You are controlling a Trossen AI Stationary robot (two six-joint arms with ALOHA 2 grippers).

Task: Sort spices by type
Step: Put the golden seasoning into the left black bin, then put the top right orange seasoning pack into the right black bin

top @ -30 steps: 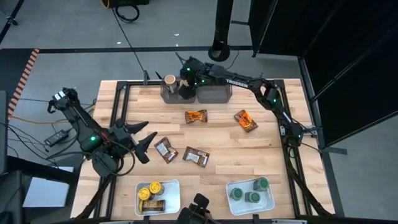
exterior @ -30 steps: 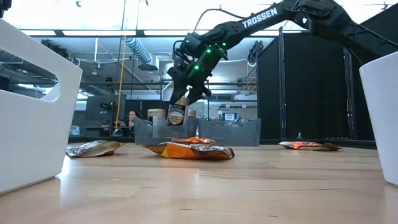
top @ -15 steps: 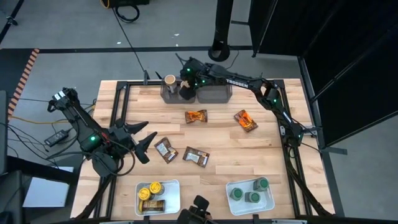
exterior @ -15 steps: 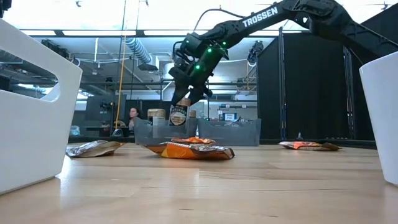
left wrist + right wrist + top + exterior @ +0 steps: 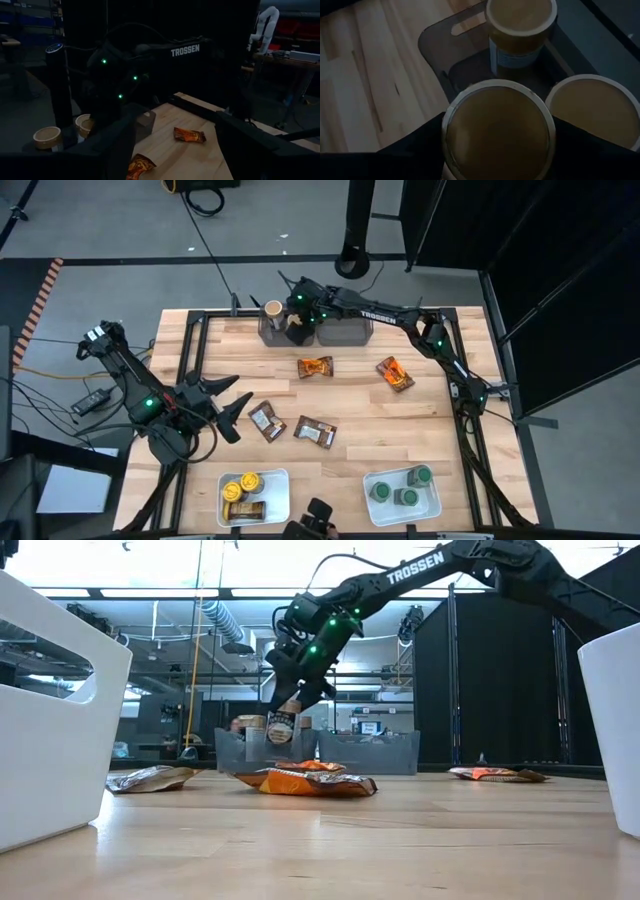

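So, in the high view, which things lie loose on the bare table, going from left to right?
Brown packet → second brown packet → orange packet → second orange packet.

A robotics lab is surrounding me: a wooden workbench (image 5: 350, 405), black curtains (image 5: 560, 270) hanging at three o'clock, ducts (image 5: 215, 620) running overhead.
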